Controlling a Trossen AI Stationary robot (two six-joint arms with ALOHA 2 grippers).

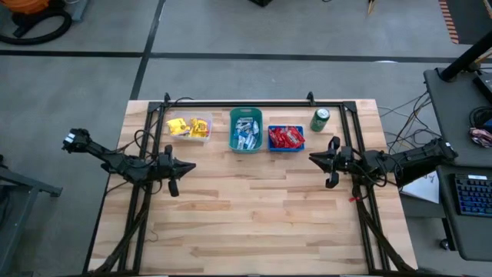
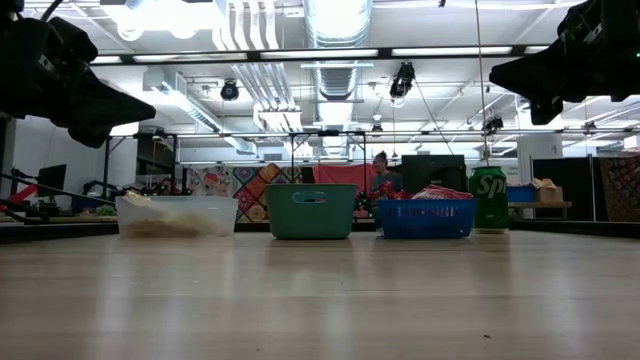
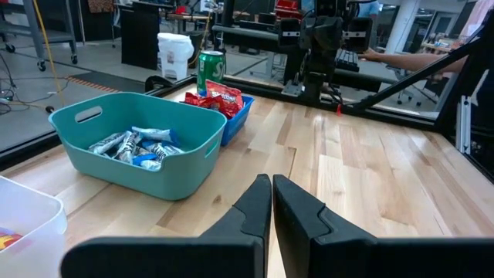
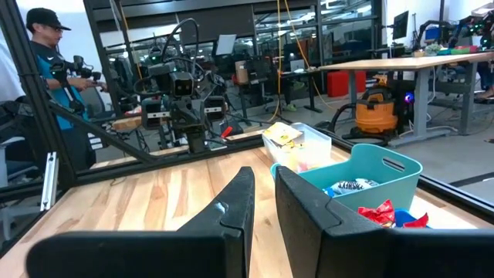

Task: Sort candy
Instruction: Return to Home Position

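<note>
"If the candy (image 1: 286,138) is all in the bins, is the job done?"

"It looks that way. I see no loose piece on the bench (image 1: 254,223). Yellow ones lie in the clear bin (image 1: 168,127), blue-and-white ones in the green bin (image 1: 231,131), and red ones in the blue bin (image 1: 286,150). The bins stand in a row at the back, with a green can (image 1: 320,119) just beside the blue one."

"What are the hands doing?"

"The left hand (image 1: 191,165) hangs above the bench on the left side, in front of the clear bin. Its fingers are pressed together with nothing in them. The right hand (image 1: 313,158) hangs on the right side, near the blue bin and the can. Its fingers look closed too, and empty."

"So what could go wrong?"

"I would watch the right arm. It is close to the can, and the can is tall and thin. If the arm swings wide as it goes to rest, it could tip the can or shove the blue bin. A shoved bin could spill candy and mix the colours. A person (image 4: 38,69) stands past the bench too, and a reach across would get in an arm's way."
</note>
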